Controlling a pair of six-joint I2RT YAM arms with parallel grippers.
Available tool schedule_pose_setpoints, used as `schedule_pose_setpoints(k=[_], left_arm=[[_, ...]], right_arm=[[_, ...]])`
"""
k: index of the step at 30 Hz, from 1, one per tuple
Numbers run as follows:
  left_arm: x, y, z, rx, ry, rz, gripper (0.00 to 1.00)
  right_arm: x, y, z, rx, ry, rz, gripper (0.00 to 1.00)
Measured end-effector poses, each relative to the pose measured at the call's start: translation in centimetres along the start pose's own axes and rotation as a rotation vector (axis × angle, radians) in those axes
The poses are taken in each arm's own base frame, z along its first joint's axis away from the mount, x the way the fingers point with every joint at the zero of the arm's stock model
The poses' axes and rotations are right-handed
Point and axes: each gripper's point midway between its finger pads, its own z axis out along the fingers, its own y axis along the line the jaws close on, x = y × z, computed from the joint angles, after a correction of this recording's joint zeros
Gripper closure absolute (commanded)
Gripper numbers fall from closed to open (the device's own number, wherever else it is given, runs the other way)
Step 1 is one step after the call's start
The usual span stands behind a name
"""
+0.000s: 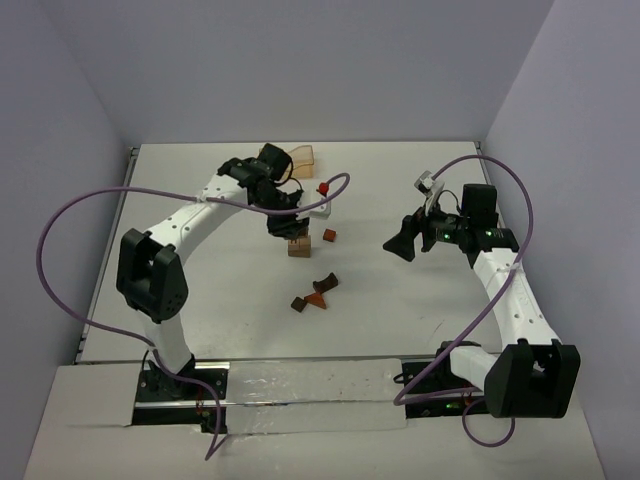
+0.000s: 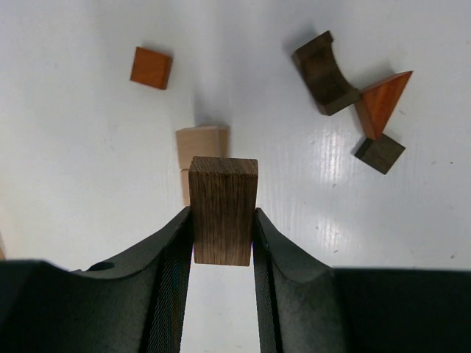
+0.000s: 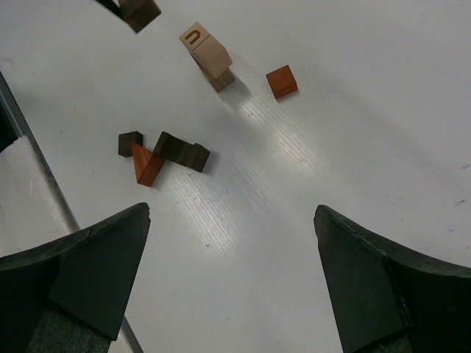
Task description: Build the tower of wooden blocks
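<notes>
— Right, how many pieces do you count?
— Eight blocks that I can make out. Three tan ones form the tan stack (image 3: 207, 55), and one of the upper two shows a small arch shape on its face. Three are dark brown: the dark block (image 2: 223, 193) in my left claw (image 2: 223, 220), a dark arch piece (image 2: 324, 65) and a small dark cube (image 2: 380, 153). Two are reddish: a red-brown cube (image 2: 151, 68) near the stack and an orange wedge (image 2: 381, 103) touching the arch piece.
— And the claws?
— The left claw is closed partway on the dark block and holds it upright over the stack. I cannot tell whether they touch. My right claw (image 3: 232, 212) stands spread wide, holding nothing.
— The surroundings?
— A white table (image 1: 400, 320), pale walls (image 1: 300, 60) on three sides and an orange tray (image 1: 302, 157) by the far edge. The blocks sit mid-table, well apart from every edge. The right claw hangs over bare table to their right.
</notes>
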Motion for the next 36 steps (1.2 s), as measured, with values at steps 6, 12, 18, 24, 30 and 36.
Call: schedule_pose_setpoints(k=[6, 12, 18, 24, 30, 36], left_arm=[[0.9, 0.9, 0.9, 0.016, 0.019, -0.026, 0.93], [2.2, 0.7, 2.5, 0.054, 0.051, -0.051, 0.88], [2.9, 1.1, 3.6, 0.067, 0.076, -0.069, 0.83], [3.4, 1.9, 4.4, 0.066, 0.106, -0.093, 0.82], [3.0, 2.5, 5.1, 0.065, 0.124, -0.103, 0.83], [2.9, 2.5, 5.3, 0.061, 0.143, -0.131, 0.84]], right_arm=[[-0.1, -0.1, 0.0, 0.002, -0.003, -0.004, 0.0], [-0.1, -0.2, 0.1, 0.003, -0.003, -0.004, 0.0], [0.2, -0.4, 0.3, 0.0, 0.005, 0.006, 0.0], [0.3, -0.5, 0.4, -0.002, 0.009, 0.012, 0.0], [0.3, -0.5, 0.4, -0.002, 0.009, 0.012, 0.0], [0.3, -0.5, 0.4, -0.002, 0.009, 0.012, 0.0]])
